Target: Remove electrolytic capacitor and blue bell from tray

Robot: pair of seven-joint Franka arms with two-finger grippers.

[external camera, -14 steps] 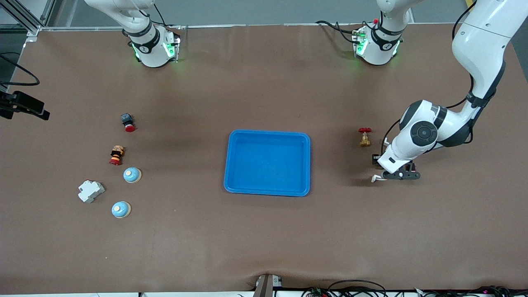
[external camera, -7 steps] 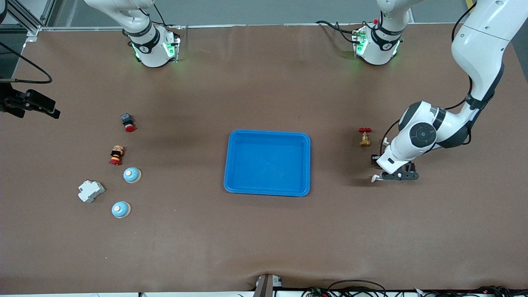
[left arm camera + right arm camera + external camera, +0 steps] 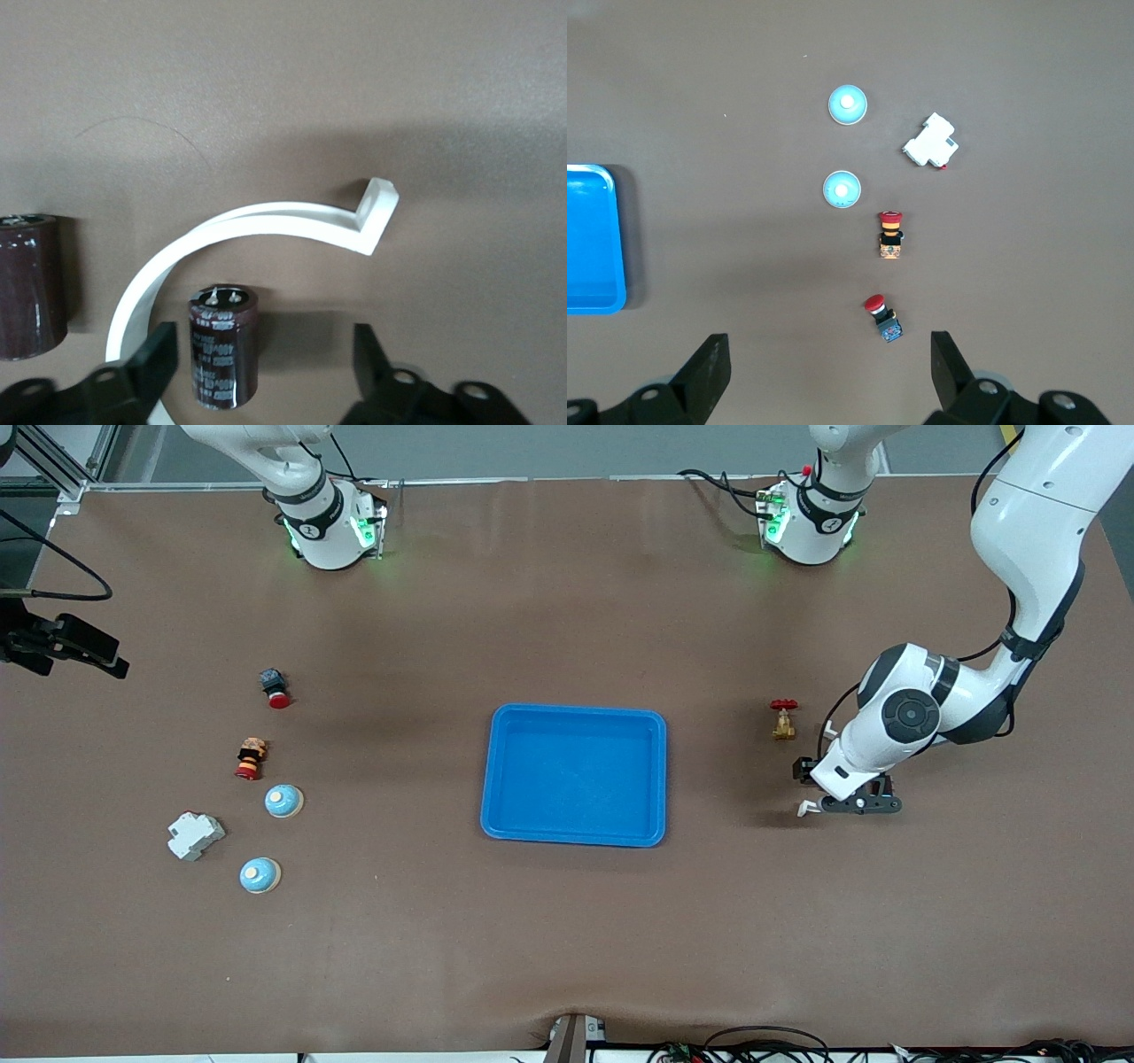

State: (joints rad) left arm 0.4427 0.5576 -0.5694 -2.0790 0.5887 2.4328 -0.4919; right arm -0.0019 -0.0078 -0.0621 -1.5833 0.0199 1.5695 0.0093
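A dark brown capacitor (image 3: 221, 345) stands on the table between the open fingers of my left gripper (image 3: 268, 367), close to one finger and untouched. A second capacitor (image 3: 31, 285) stands beside it. In the front view the left gripper (image 3: 855, 804) is low over the table near the left arm's end. Two light-blue bells (image 3: 283, 801) (image 3: 260, 875) sit near the right arm's end and also show in the right wrist view (image 3: 842, 189) (image 3: 848, 104). My right gripper (image 3: 830, 363) is open and empty, high above that end.
A blue tray (image 3: 574, 710) lies mid-table, empty. A curved white clip (image 3: 257, 226) rings the capacitor. A brass valve with a red handle (image 3: 783, 720) stands near the left gripper. Two red push buttons (image 3: 275, 688) (image 3: 251, 759) and a white breaker (image 3: 196, 835) lie by the bells.
The black part of the right arm at the front view's edge has shifted slightly toward the table's middle. The left gripper has barely moved and is opening.
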